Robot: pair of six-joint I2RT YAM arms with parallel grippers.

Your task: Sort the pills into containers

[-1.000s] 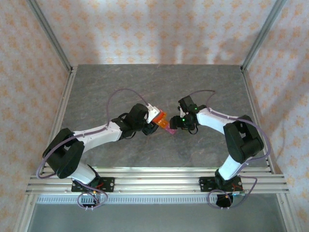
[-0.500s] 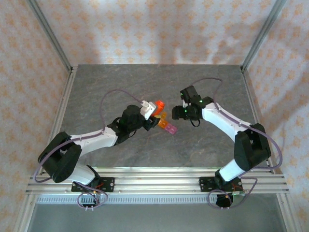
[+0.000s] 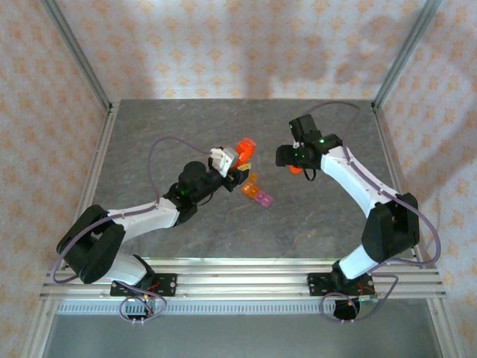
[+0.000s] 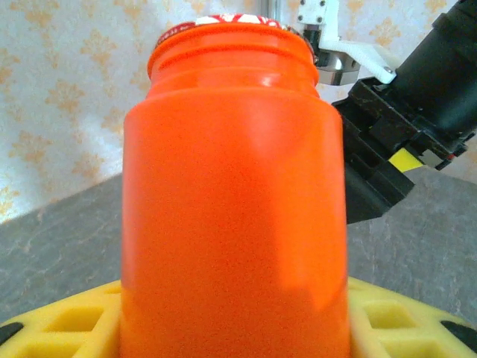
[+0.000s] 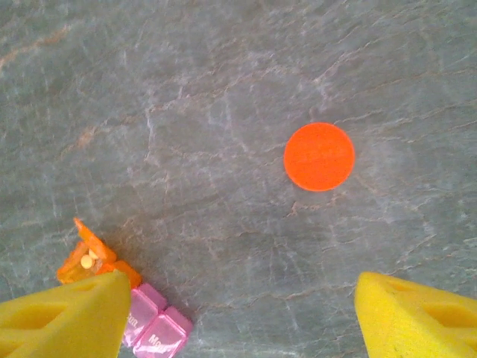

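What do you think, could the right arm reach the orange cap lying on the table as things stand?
Probably yes. The right claw hangs open over the orange cap, which lies flat on the bare table with nothing touching it; the containers sit off to one side.

We see orange compartment (image 5: 71,272) w/ lid flipped open, pale pills (image 5: 88,261) inside; pink compartments (image 5: 158,325) shut, touching it, flat on grey tabletop (image 5: 223,89)
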